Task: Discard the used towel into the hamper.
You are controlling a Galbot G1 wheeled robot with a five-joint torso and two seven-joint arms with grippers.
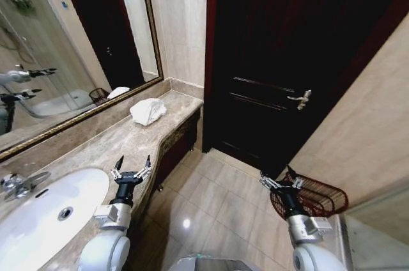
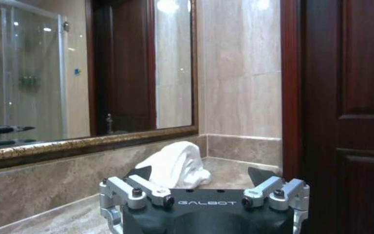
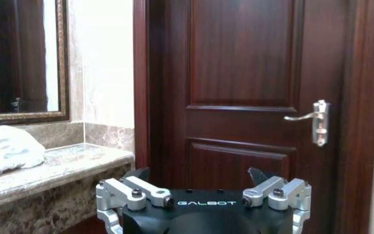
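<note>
A crumpled white towel (image 1: 147, 110) lies on the marble counter (image 1: 96, 149) near its far end, below the mirror; it also shows in the left wrist view as the towel (image 2: 175, 165) and at the edge of the right wrist view as the towel (image 3: 5, 148). My left gripper (image 1: 131, 167) hovers open over the counter's front edge, well short of the towel. The hamper (image 1: 317, 197), a dark red-brown wire basket, stands on the floor at the right wall. My right gripper (image 1: 281, 179) is open, just left of the hamper's rim, holding nothing.
A white sink (image 1: 48, 210) with a chrome tap (image 1: 16, 185) fills the counter's near left. A gold-framed mirror (image 1: 70, 41) backs the counter. A dark wooden door (image 1: 287, 60) with a lever handle (image 1: 299, 98) stands ahead. Tiled floor (image 1: 211, 207) lies between counter and hamper.
</note>
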